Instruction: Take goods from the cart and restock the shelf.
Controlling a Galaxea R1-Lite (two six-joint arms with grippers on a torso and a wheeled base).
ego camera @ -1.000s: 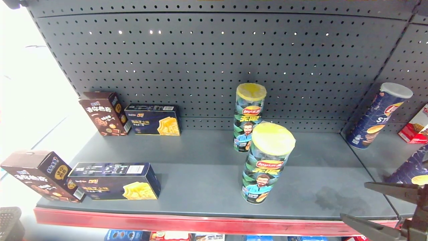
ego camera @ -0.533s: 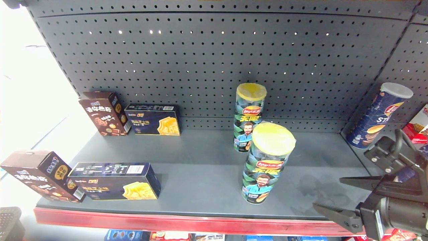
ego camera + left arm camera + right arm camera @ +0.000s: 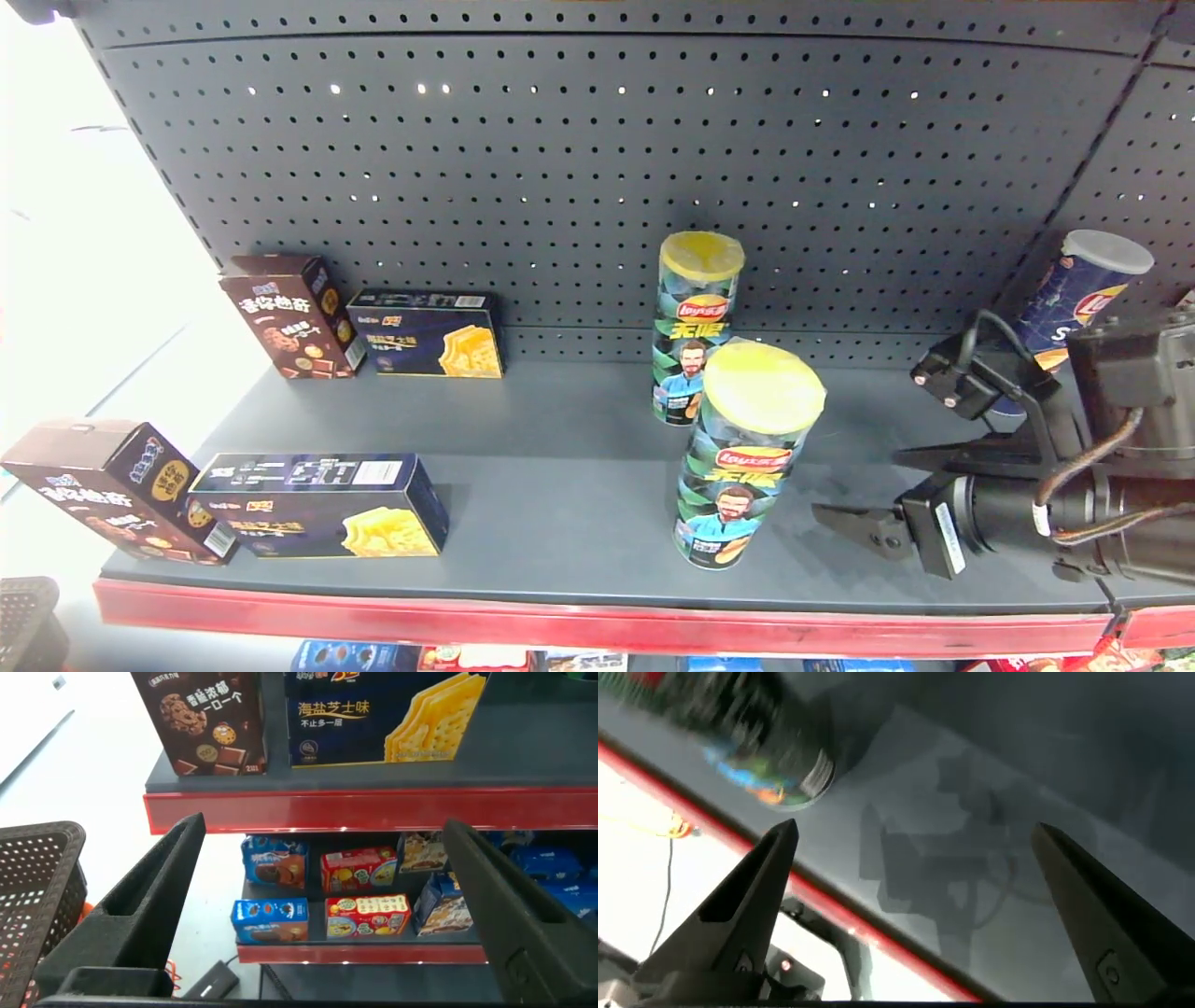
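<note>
Bare shelf (image 3: 560, 448) lies open between the front cracker box (image 3: 322, 505) and the front can (image 3: 744, 457).

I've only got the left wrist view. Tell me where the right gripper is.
Observer: The right gripper hovers over the shelf, just right of the front chip can, jaws open and empty.
Operator: Report what's behind that can.
Observer: A second chip can, upright near the pegboard.
Operator: Now the shelf's back left.
Observer: A brown cookie box beside a navy cracker box.
</note>
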